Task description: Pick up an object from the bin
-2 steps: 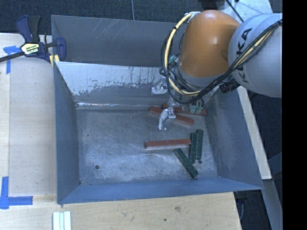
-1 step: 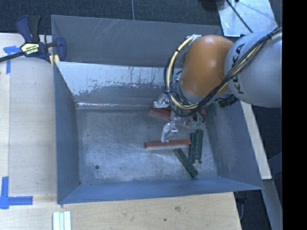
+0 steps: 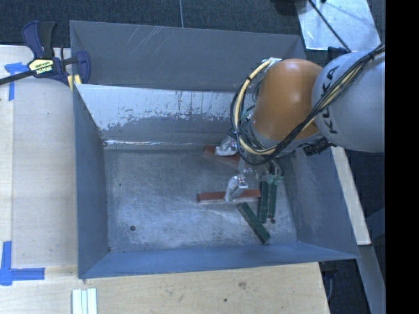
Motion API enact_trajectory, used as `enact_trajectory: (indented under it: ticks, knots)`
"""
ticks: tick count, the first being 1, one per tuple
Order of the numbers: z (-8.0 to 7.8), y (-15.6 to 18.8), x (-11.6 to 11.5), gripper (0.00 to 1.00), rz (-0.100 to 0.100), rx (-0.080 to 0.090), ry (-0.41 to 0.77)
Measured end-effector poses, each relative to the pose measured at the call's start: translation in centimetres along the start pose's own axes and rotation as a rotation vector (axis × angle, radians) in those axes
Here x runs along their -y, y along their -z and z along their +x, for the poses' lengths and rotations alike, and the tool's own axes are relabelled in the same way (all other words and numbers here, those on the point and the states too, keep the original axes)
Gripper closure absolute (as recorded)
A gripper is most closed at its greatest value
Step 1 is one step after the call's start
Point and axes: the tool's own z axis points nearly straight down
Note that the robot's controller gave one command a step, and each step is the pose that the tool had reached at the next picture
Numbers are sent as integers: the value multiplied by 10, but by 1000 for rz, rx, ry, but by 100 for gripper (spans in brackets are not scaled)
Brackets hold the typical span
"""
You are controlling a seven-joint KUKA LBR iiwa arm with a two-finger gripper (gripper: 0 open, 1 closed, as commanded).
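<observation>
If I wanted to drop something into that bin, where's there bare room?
The left half of the floor is bare, from the left wall to the red stick. It is crowded at the right: the gripper hangs over that stick, with green sticks beside it.

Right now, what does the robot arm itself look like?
A rounded silver-grey metal arm link bearing KUKA lettering, a glossy orange dome-shaped wrist cover, and yellow and black cables looped around that cover.
</observation>
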Motion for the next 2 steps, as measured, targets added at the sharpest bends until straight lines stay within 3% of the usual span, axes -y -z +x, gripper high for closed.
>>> enact_trajectory:
  ticks: [1, 2]
  knots:
    - [-7, -4, 25, 0, 1, 4, -4]
    - [9, -36, 27, 0, 0, 6, -62]
